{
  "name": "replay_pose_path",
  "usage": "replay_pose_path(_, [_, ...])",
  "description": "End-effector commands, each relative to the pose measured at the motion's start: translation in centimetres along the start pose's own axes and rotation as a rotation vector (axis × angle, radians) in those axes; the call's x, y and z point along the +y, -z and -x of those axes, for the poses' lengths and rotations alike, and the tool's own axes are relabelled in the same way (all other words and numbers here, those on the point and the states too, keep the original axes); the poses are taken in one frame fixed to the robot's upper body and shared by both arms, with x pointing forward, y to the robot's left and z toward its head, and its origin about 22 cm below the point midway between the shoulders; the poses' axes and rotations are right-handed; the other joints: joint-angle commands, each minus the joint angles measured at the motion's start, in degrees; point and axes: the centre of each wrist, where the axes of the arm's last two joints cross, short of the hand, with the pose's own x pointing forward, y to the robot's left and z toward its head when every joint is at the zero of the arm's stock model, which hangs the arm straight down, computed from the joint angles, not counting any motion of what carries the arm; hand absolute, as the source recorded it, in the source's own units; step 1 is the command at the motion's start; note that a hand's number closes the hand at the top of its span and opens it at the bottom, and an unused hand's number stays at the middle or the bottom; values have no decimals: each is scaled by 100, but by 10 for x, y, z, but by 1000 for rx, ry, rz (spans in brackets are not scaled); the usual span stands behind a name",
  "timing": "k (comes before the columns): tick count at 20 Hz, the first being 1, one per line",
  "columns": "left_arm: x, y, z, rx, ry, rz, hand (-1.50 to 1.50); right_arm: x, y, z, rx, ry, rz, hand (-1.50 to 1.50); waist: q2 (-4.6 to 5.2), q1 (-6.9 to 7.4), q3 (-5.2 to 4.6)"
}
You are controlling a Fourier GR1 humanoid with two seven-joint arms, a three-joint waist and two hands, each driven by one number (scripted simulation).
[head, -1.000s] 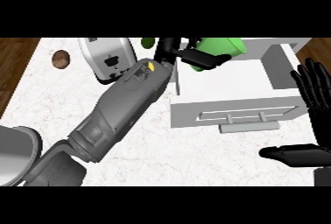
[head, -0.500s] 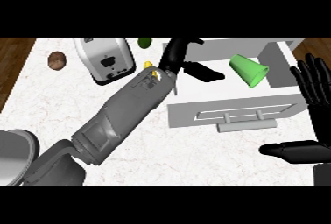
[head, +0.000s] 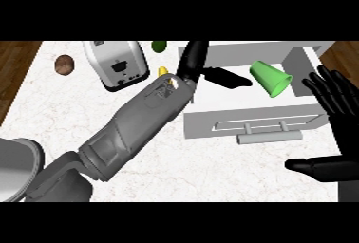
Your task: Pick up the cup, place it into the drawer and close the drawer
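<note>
The green cup (head: 270,79) lies on its side inside the open white drawer (head: 238,100), towards its right wall, mouth facing down-right. My left hand (head: 195,60) hovers over the drawer's left part, fingers straight and pointing away, thumb (head: 229,78) stretched toward the cup without touching it; the hand is open and holds nothing. The drawer's front panel carries a grey bar handle (head: 270,138) facing me. My right hand (head: 335,97) rests open at the right edge, fingers up, just right of the drawer.
A silver toaster (head: 116,64) stands left of the drawer, with a brown round item (head: 64,65) further left. A dark green item (head: 159,46) and a small yellow one (head: 163,71) sit by my left wrist. Part of my left arm occupies the lower left.
My left hand has let go of the cup, which now lies further right in the drawer. The hand has opened and drawn back towards me. The right hand's fingers have moved a little to the left.
</note>
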Motion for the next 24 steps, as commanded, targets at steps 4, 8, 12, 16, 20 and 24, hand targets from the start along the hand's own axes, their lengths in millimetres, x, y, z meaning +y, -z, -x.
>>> replay_pose_path(4, [-4,11,-27,-69,-95,-39,-150,-5,-9,-20,-9,-13,-122,150,-44,131,-2])
replay_pose_path(8, [4,13,-23,-39,-138,-84,-150,-6,-11,-41,40,-198,-232,150,-70,280,-7])
replay_pose_path(12, [31,7,-27,-30,-176,-82,-150,-1,-24,-37,112,-286,-253,150,-132,473,-8])
replay_pose_path(16, [56,3,-22,-13,-166,-113,-150,16,-24,-33,127,-391,-234,150,-122,479,-6])
replay_pose_path(20, [111,-13,-12,-32,-179,-146,-150,16,-9,-32,156,-447,-182,150,-120,535,-9])
replay_pose_path(24, [131,-36,-9,-19,-209,-170,-150,38,-10,-11,169,-531,-232,150,-122,568,-7])
